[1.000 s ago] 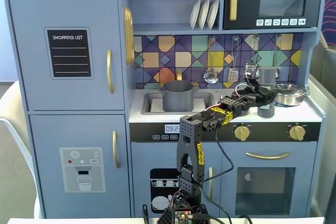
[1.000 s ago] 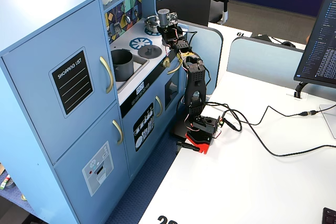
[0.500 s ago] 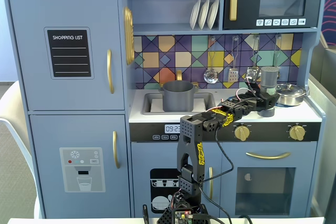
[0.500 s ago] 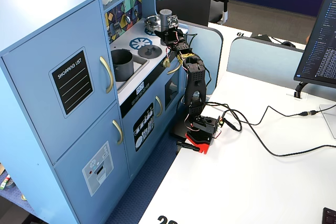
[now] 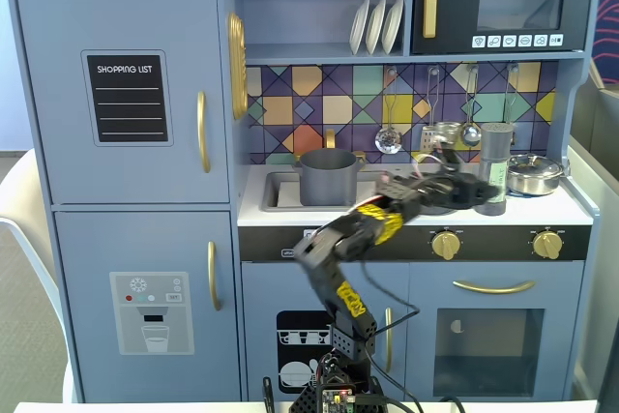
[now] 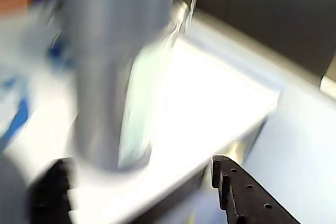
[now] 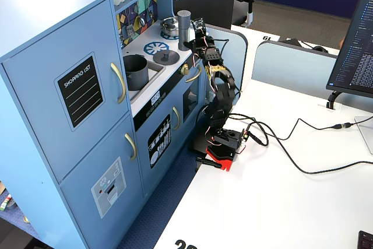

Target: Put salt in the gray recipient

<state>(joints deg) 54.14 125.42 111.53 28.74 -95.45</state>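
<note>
The salt (image 5: 494, 169) is a tall gray shaker with a pale green label. It stands upright on the counter at the right, beside the stove. In the wrist view the salt (image 6: 105, 77) rises blurred just beyond my gripper (image 6: 139, 166), whose jaws stand wide apart on either side of its base without touching it. In a fixed view my gripper (image 5: 480, 191) is just left of the shaker. The gray recipient (image 5: 327, 176), a dark-gray pot with side handles, sits in the sink to the left, also seen as the gray recipient (image 7: 136, 72).
A shiny silver pan (image 5: 534, 173) sits right of the shaker. A flat gray lid (image 7: 166, 56) with a knob lies on the stove between sink and shaker. Utensils (image 5: 389, 138) hang on the tiled back wall. The arm's cables (image 7: 291, 144) trail over the white desk.
My gripper has drawn back leftward from around the shaker and the elbow has swung down and left. The shaker stands free on the counter. The arm is blurred with motion.
</note>
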